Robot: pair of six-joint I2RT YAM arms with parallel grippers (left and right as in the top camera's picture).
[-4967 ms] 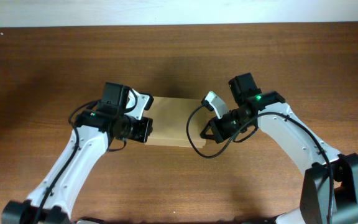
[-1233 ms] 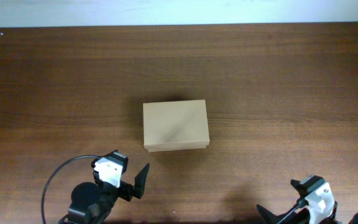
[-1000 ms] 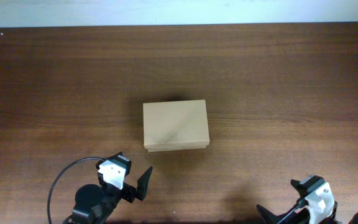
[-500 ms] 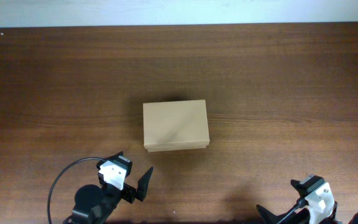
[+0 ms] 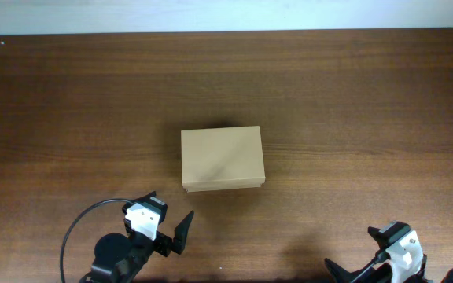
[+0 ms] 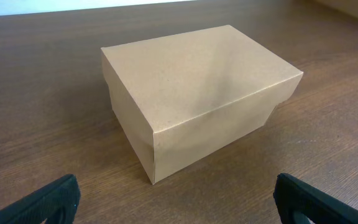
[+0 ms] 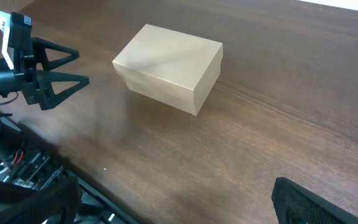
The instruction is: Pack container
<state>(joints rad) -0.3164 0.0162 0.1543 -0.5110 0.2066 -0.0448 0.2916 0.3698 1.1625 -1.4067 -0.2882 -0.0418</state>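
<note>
A: Where is the container (image 5: 222,159) placed?

B: It is set flat near the middle of the table (image 5: 368,94), with the lift-off lid seen shut and flush. Nothing is touching it.

A: Left gripper (image 7: 83,66)?

B: The jaws are spread wide and nothing is held. It is parked low at the near edge, aimed at the box, well apart from it.

A: Right gripper (image 7: 176,186)?

B: Same: the fingers are splayed wide and empty, at the near right edge, well apart from the box.

A: Why is it laid out like that?

B: No loose items are seen on the wood, so the packing is judged finished. The contents can't be checked because the inside is hidden. The arms are judged to be at rest, clear of the box.
</note>
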